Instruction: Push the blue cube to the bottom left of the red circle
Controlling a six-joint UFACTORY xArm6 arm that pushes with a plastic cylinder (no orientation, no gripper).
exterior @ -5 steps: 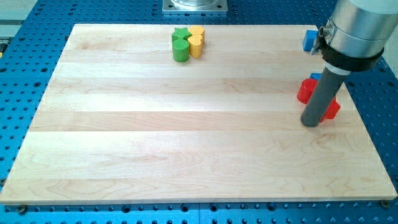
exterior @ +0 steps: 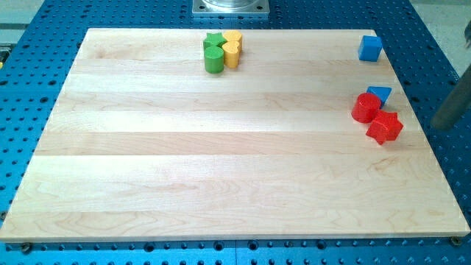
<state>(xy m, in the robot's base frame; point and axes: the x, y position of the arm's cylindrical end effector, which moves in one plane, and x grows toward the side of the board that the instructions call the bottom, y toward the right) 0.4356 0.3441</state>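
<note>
The blue cube (exterior: 370, 48) sits near the board's top right corner. The red circle (exterior: 364, 107) lies below it by the right edge, with a small blue block (exterior: 380, 93) touching its upper right and a red star (exterior: 385, 126) touching its lower right. My tip (exterior: 444, 126) shows as a blurred grey rod at the view's right edge, off the board over the blue perforated table. It is to the right of the red star and touches no block.
At the top centre is a tight cluster: a green star (exterior: 213, 40), a green cylinder (exterior: 213, 60), a yellow block (exterior: 233, 37) and a yellow heart (exterior: 231, 54). The wooden board (exterior: 221, 162) lies on a blue perforated table (exterior: 449, 184).
The rod has swung right, from just left of the red star to off the board's right edge. The blue cube, red star and small blue block are now uncovered. No block has moved.
</note>
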